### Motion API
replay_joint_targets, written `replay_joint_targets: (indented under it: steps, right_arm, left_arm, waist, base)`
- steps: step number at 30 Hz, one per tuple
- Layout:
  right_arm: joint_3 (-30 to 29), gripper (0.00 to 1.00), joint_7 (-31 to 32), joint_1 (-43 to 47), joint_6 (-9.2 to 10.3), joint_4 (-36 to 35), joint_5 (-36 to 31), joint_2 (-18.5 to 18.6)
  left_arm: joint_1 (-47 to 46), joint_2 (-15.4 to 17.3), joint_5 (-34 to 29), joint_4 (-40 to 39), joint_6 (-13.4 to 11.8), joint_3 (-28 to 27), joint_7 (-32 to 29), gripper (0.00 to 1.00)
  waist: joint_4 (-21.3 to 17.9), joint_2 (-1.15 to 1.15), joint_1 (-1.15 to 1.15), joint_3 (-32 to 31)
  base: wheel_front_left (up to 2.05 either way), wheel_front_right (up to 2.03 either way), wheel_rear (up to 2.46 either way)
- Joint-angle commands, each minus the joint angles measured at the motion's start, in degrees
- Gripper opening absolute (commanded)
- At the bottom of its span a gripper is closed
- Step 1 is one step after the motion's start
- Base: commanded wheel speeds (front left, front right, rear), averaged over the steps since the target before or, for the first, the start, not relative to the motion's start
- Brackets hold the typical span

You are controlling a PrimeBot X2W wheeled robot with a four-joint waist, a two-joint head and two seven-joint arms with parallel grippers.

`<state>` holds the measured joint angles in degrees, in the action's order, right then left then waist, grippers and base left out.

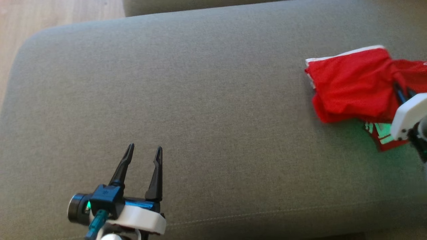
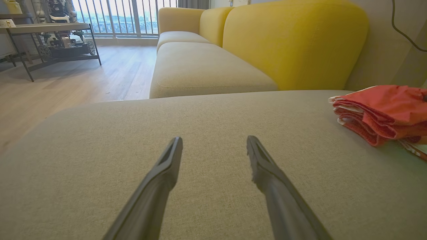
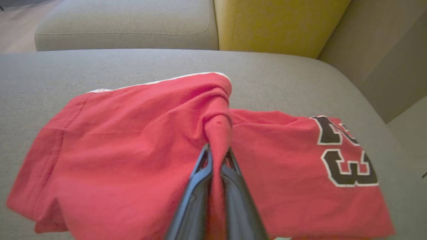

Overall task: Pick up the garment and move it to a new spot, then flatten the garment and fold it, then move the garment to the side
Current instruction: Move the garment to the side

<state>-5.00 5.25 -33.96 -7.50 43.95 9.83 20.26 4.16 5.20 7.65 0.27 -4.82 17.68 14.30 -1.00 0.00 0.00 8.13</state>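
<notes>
Right wrist view showed the right tool (image 3: 217, 153) pinching a fold of the red garment (image 3: 126, 143) at frame centre; the left tool (image 1: 145, 148) stood spread. Pick-up step, apparently; the next move needed a steady lift.

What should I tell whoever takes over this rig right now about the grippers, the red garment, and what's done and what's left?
Left gripper: jaws open, empty, over a bare part of the grey cushion.
Right gripper: jaws shut on a bunched fold of the red garment.
Garment: folded in layers, lying at the cushion's right side, with black numbers showing in the right wrist view.
Done: the grasp is made.
Left: lift it and move it to a new spot, flatten it, fold it, then move it aside.
</notes>
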Motion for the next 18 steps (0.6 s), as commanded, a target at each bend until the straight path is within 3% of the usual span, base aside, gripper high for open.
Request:
replay_joint_targets:
  steps: [1, 8, 15, 16, 17, 18]
  right_arm:
    - [0.29, 0.0, 0.25, -1.54, 0.01, -2.82, -1.31, 1.87]
    - [-4.05, 0.0, 1.63, -0.28, 0.01, -5.6, -8.51, 5.44]
    - [-8.21, 0.0, 2.74, 2.43, 0.01, -9.02, -16.22, 5.93]
    - [-8.87, 0.16, 2.53, 2.86, 0.01, -9.6, -17.65, 5.94]
    - [-9.79, 0.42, 2.18, 3.24, 0.01, -10.11, -19.02, 5.8]
    - [-11.04, 1.0, 1.87, 3.46, 0.01, -10.49, -20.35, 5.3]
  left_arm:
    - [-2.35, -0.2, 0.02, -1.69, 0.21, -2.26, 0.7, 1.0]
    - [-3.24, -0.11, -0.81, -1.36, 1.38, -2.66, 0.7, 1.0]
    - [-2.76, -0.07, -1.24, -1.2, 1.88, -3.05, 0.7, 1.0]
    - [-2.73, -0.1, -1.25, -1.17, 1.88, -3.12, 0.7, 1.0]
    - [-2.71, -0.14, -1.24, -1.11, 1.87, -3.18, 0.7, 1.0]
    - [-2.65, -0.19, -1.21, -1.03, 1.82, -3.27, 0.7, 1.0]
  waist:
    - [-0.67, 0.0, 0.0, 0.76]
    - [-1.24, 0.0, 0.0, 1.54]
    - [-1.47, 0.0, 0.0, 1.24]
    - [-1.5, 0.0, 0.0, 1.21]
    - [-1.55, 0.0, 0.0, 1.16]
    - [-1.71, 0.0, 0.0, 1.07]
  base:
    - [0.0, 0.0, 0.0]
    - [0.0, 0.0, 0.0]
    - [0.0, 0.0, 0.0]
    - [0.0, 0.0, 0.0]
    - [0.0, 0.0, 0.0]
    - [0.0, 0.0, 0.0]
